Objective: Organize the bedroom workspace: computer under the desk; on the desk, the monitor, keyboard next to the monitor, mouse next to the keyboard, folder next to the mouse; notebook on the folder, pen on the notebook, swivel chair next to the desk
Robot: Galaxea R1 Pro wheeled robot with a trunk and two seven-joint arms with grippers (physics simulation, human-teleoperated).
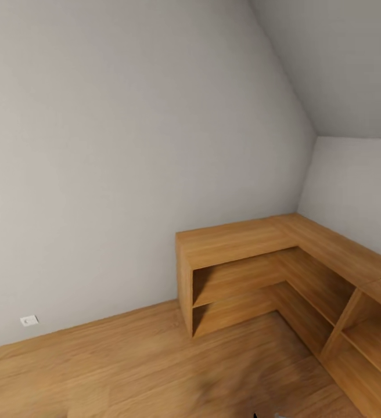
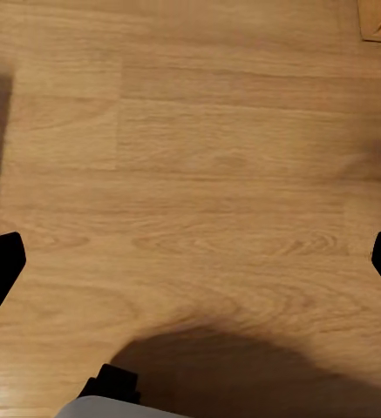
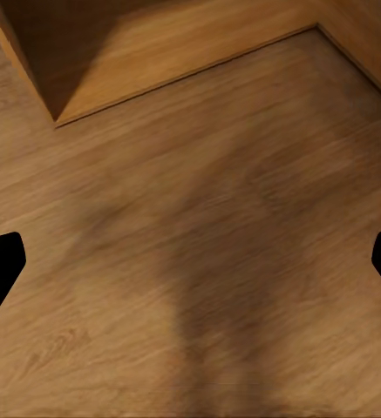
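Low wooden L-shaped shelving (image 1: 283, 273) stood in the room corner, plank floor (image 1: 126, 366) before it, left hand (image 2: 190, 261) and right hand (image 3: 190, 261) both spread wide (nothing between the fingers), none of the task's things in sight.

I am reading no text, label, brand, number or sign anywhere here: the plain grey wall (image 1: 126, 145), the low L-shaped wooden shelving (image 1: 243, 241) and the wood-plank floor (image 1: 126, 366) are all showing unmarked surfaces, and the small white wall outlet (image 1: 29, 320) is too tiny to show any marking.
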